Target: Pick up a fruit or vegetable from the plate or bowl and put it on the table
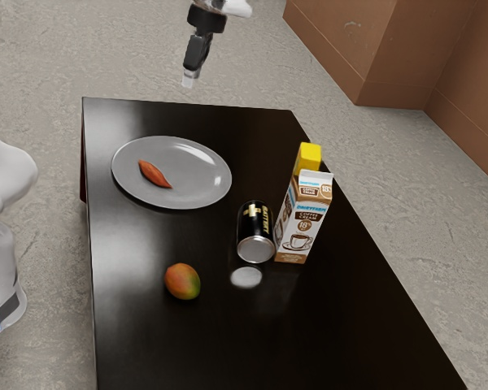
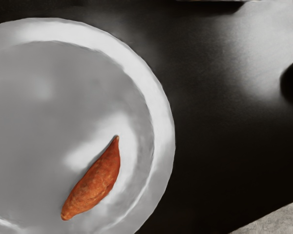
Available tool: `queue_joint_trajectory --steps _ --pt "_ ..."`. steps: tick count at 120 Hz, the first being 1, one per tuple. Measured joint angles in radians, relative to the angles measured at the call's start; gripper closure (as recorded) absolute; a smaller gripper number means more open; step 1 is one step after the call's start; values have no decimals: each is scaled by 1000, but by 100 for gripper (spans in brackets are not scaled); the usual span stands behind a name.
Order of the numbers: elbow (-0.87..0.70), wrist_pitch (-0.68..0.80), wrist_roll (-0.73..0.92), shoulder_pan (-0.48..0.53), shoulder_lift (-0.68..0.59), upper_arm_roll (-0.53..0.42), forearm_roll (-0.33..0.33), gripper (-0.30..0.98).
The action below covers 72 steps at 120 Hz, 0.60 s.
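High over the far part of the table, at the top of the exterior view, hangs my gripper (image 1: 189, 79), well apart from the plate; how it stands I cannot tell. A grey round plate (image 1: 199, 183) lies on the dark table (image 1: 138, 341). On it rests an orange-red sweet potato (image 1: 154, 174), off the plate's centre toward the exterior view's left. The wrist view looks down on the plate (image 2: 163, 131) and the whole sweet potato (image 2: 94, 183), which has pointed ends and lies near the rim.
A red-green mango (image 1: 183, 281) sits on the table nearer the exterior camera. Toward the exterior view's right are a black can (image 1: 255, 231), an upright cream carton (image 1: 307, 218) and a yellow-topped item (image 1: 308, 157) behind it. The table's edge (image 2: 263, 214) crosses the wrist view's corner.
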Motion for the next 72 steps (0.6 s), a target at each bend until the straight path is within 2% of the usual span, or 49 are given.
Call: queue_joint_trajectory --steps 5,11,28,46,72 --pt "-69 34 35 -15 -65 -86 58 0" --pt "-156 81 74 -38 -105 -134 109 0" --pt "-376 234 170 -41 -253 -135 216 0" --pt "-505 358 259 -11 -327 -88 269 0" --pt "-599 439 359 6 -400 -101 311 0"
